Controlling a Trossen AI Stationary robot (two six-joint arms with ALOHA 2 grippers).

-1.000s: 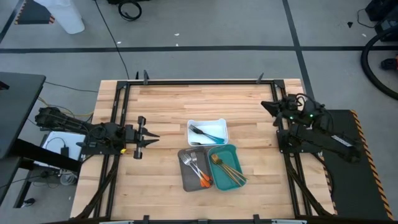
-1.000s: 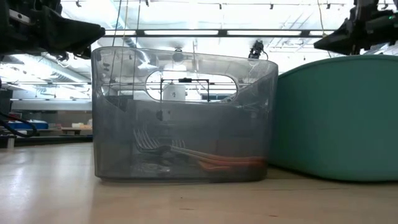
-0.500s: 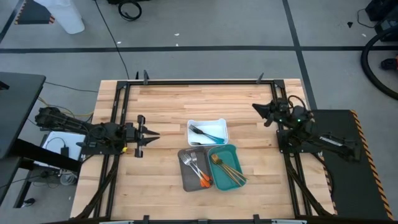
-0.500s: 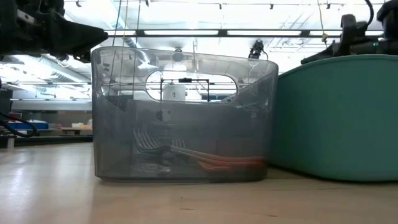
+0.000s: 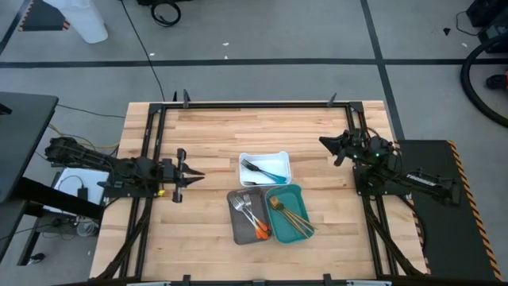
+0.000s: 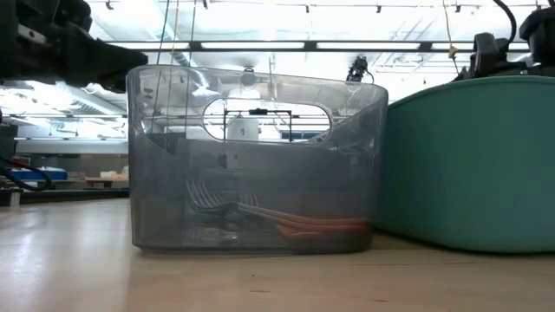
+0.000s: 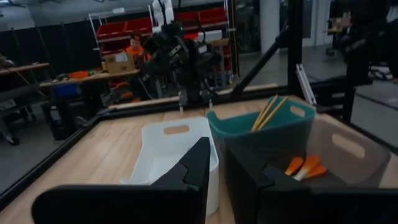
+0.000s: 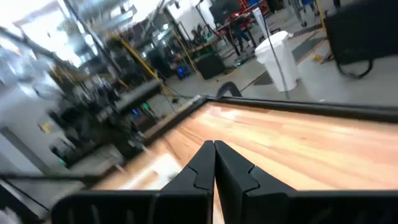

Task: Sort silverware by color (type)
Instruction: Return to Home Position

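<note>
The left hand [image 5: 195,173] hangs over its own side of the counter [image 5: 214,131], fingers pressed almost together and holding nothing. It points at the trays, well apart from them. Opposite it the right hand [image 5: 323,142] hovers with fingers pressed together. Between the hands, the blue-handled silverware [image 5: 270,173] lies in the white tray [image 5: 263,156]. On the side away from the right hand, the orange-handled silverware [image 5: 259,230] lies in the grey tray [image 5: 238,232] and the gold silverware [image 5: 292,219] in the teal tray [image 5: 295,191].
</note>
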